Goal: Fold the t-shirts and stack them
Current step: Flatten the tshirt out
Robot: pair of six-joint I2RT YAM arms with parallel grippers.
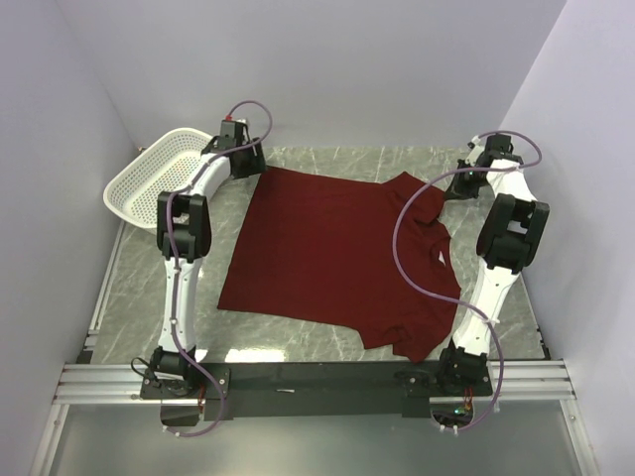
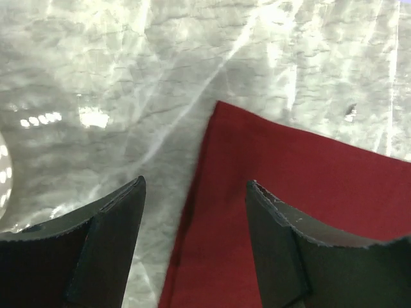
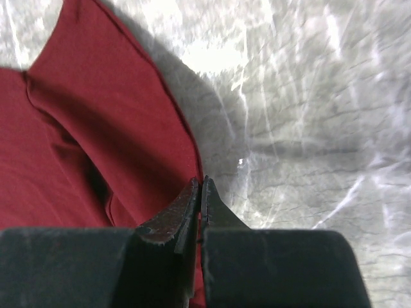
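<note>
The dark red t-shirt lies spread mostly flat on the marble table, neck and sleeves toward the right. My left gripper hovers low at the shirt's far left corner. It is open, its fingertips straddling the cloth's left edge, with nothing pinched in my left gripper. At the far right, my right gripper is shut on the hem of a sleeve. That sleeve is raised a little off the table, casting a shadow, and its edge runs into the closed right gripper.
A white perforated basket stands tilted at the far left, just beyond the left arm. Lilac walls close in the table on three sides. The right arm's purple cable loops above the shirt's neck area.
</note>
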